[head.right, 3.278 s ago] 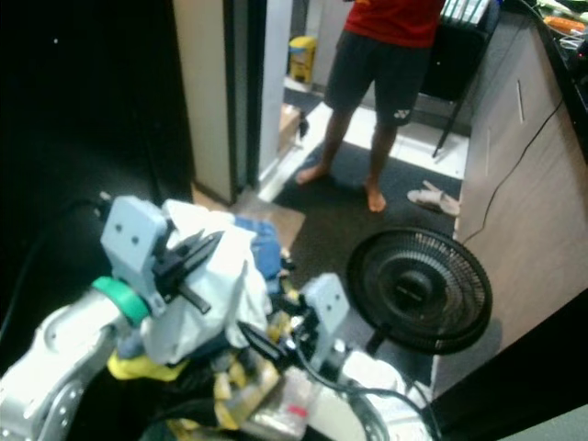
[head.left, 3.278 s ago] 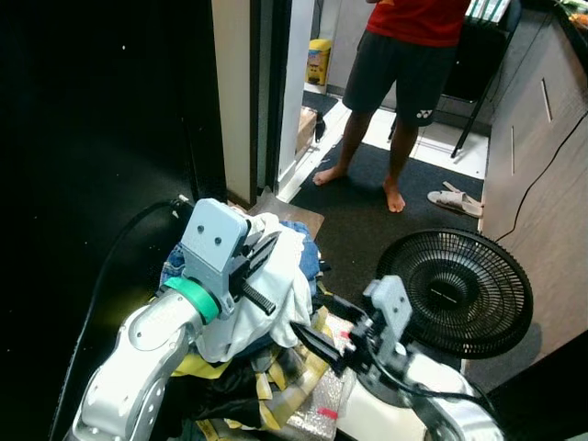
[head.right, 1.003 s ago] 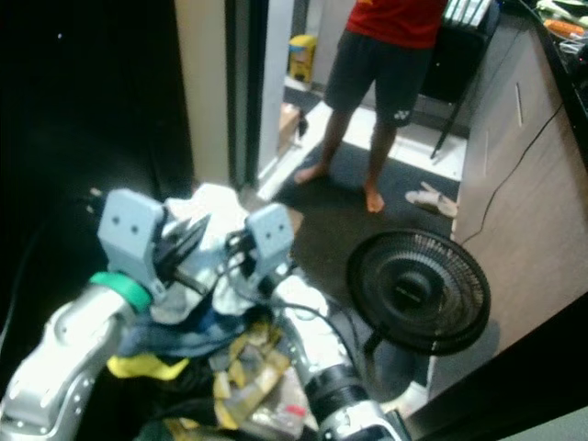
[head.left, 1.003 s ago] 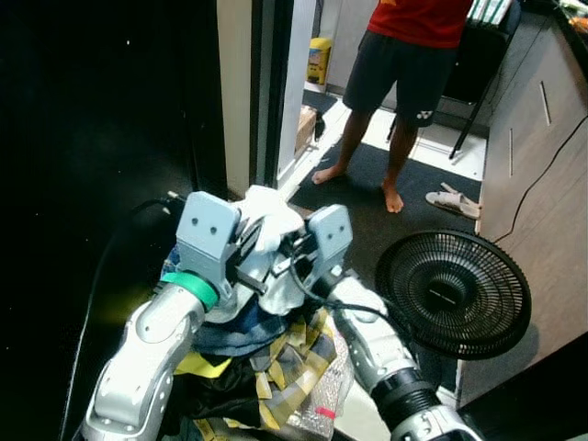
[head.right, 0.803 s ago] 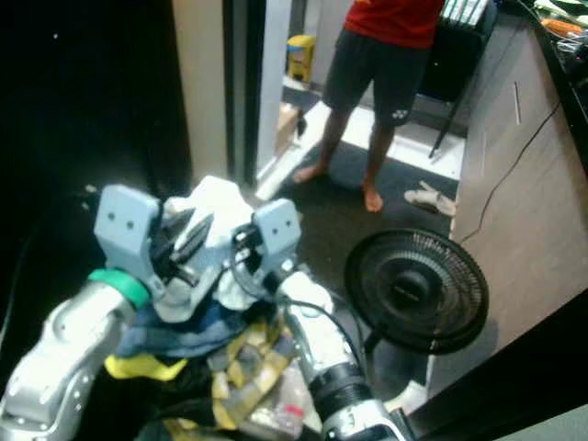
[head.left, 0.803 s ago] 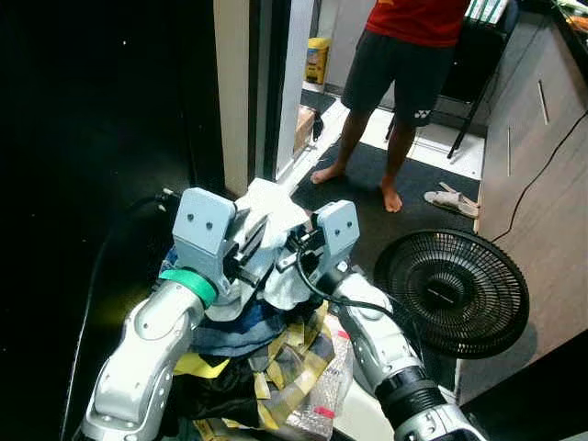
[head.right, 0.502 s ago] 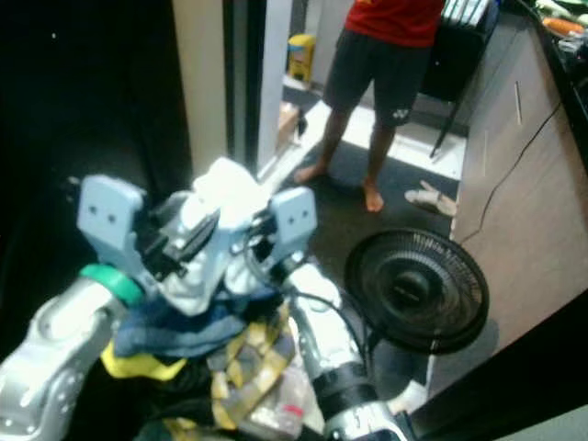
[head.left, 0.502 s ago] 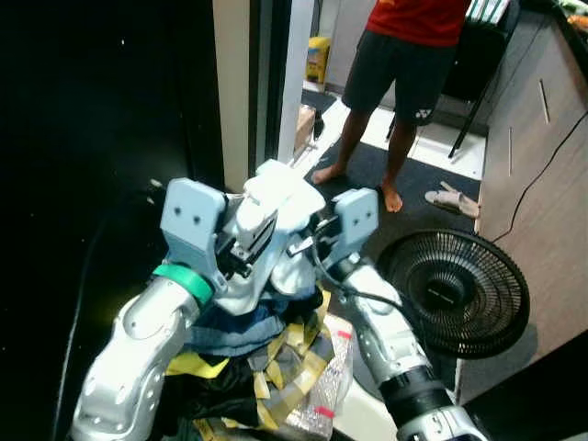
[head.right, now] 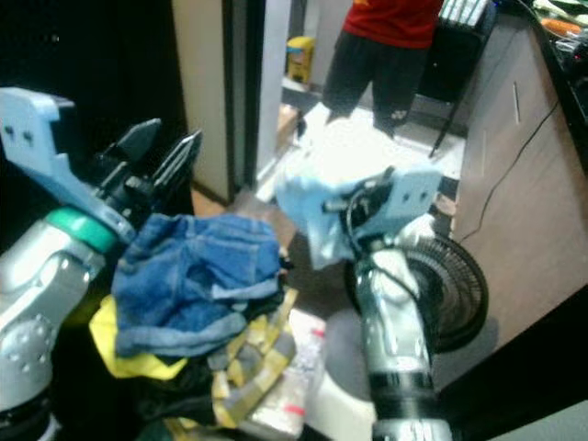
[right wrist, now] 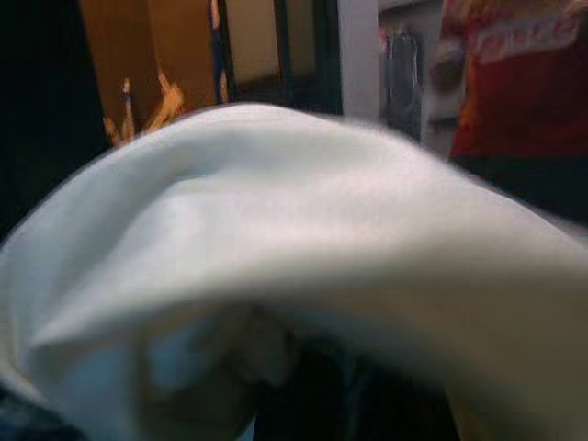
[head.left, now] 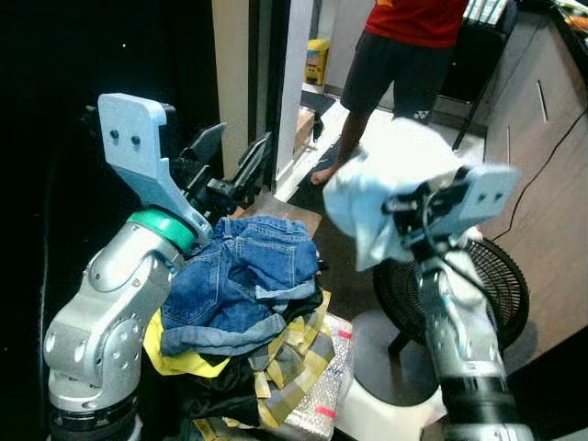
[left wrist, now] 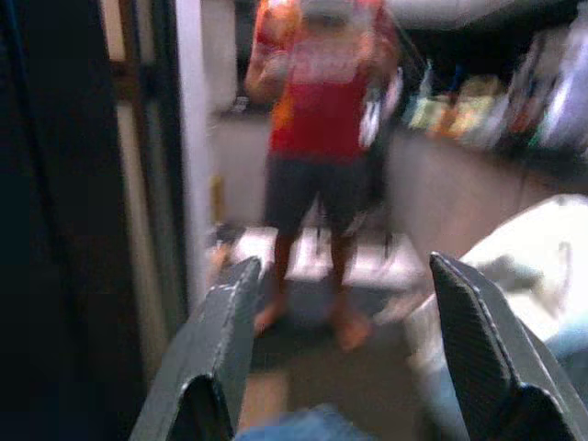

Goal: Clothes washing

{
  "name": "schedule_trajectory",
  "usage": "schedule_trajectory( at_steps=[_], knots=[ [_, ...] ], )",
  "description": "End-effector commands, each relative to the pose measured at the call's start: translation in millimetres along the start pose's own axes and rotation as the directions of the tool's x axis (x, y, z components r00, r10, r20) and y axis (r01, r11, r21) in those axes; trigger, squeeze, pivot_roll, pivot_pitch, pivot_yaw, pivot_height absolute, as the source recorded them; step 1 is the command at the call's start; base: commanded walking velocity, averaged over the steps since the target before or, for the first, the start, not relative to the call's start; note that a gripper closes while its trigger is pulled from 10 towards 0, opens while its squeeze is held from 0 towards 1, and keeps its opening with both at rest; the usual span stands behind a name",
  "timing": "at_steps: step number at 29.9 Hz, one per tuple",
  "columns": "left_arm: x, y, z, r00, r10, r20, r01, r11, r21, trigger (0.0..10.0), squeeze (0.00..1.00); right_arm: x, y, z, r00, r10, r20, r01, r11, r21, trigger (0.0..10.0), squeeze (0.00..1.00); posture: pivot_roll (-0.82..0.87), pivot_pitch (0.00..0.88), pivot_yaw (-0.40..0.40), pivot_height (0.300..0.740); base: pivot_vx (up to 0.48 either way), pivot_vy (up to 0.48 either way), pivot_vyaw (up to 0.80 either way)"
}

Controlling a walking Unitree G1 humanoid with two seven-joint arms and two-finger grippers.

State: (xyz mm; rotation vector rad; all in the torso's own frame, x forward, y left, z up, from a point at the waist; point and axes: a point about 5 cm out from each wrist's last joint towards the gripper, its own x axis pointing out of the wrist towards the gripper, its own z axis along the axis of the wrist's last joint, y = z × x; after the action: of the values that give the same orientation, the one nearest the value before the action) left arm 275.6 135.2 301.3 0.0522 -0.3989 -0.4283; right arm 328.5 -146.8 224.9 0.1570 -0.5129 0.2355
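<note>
White garment [head.left: 386, 179] clamped in right gripper [head.left: 404, 207], left gripper [head.left: 234, 165] spread

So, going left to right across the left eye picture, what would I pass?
Left gripper, open → blue denim shorts on the clothes pile → white garment held up by the right gripper → black fan.

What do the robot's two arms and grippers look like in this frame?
Both arms are silver metal with rounded joints. The left arm has a green band at the wrist, below a pale blue-grey bracket with two small holes. The left gripper has two long black fingers. The right arm carries a similar pale bracket, thin black cables and a dark ribbed collar lower down.
</note>
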Motion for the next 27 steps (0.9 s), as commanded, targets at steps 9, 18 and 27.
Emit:
schedule_trajectory(
  at_steps=[9,18,27],
  knots=[
    [-8.4,8.6,-18.7,0.994,0.078,-0.083,-0.070,0.993,0.098,10.0,0.00,-10.8,29.5,1.9,0.995,0.095,-0.038,-0.095,0.995,0.002,10.0,0.00,0.07,0.087,0.018,0.740,0.000,0.000,0.00],
    [-2.8,13.2,-20.8,0.988,0.134,-0.074,-0.127,0.987,0.097,10.0,0.00,-4.7,35.9,-4.2,0.995,0.076,-0.068,-0.074,0.997,0.030,10.0,0.00,0.07,0.078,0.013,0.740,0.000,0.000,-0.27],
    [1.3,15.5,-16.1,0.990,0.136,-0.047,-0.130,0.985,0.110,10.0,0.00,1.1,37.6,-4.4,0.997,0.046,-0.068,-0.042,0.997,0.059,10.0,0.00,0.08,0.070,0.018,0.740,0.000,0.000,-0.80]
  ],
)
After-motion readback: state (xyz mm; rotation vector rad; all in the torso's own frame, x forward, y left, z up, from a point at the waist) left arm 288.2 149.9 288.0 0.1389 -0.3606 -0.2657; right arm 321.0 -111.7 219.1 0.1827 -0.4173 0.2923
